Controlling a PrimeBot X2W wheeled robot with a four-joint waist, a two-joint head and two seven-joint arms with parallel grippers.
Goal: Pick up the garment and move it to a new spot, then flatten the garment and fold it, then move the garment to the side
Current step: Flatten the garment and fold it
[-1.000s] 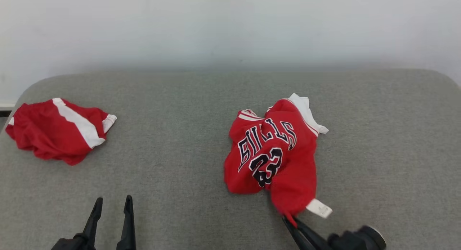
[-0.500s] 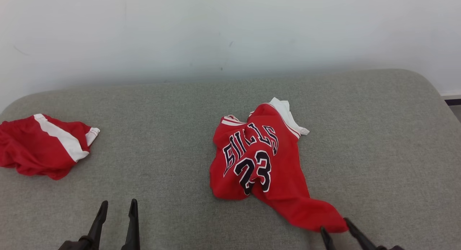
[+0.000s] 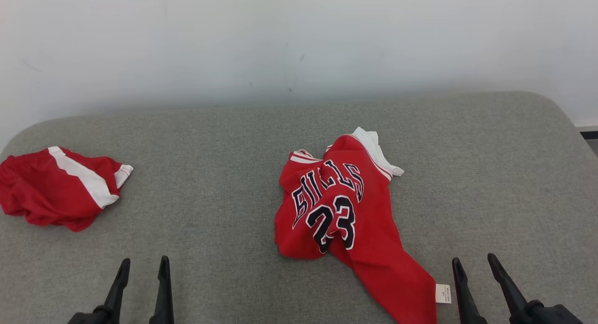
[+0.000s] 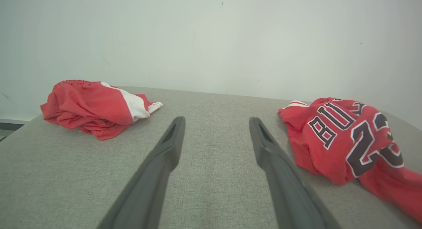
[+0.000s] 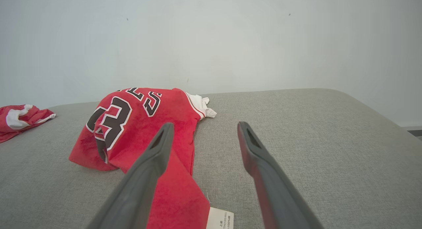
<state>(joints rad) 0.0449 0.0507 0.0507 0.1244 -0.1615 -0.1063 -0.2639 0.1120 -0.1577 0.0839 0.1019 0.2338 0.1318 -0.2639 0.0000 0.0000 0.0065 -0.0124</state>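
The red Bulls jersey lies crumpled right of centre on the grey fabric-covered desk, its tagged hem just beside the right end effector. It and the left end effector gape wide, empty. Grabbing bunched layers would likely trap folds during flattening.
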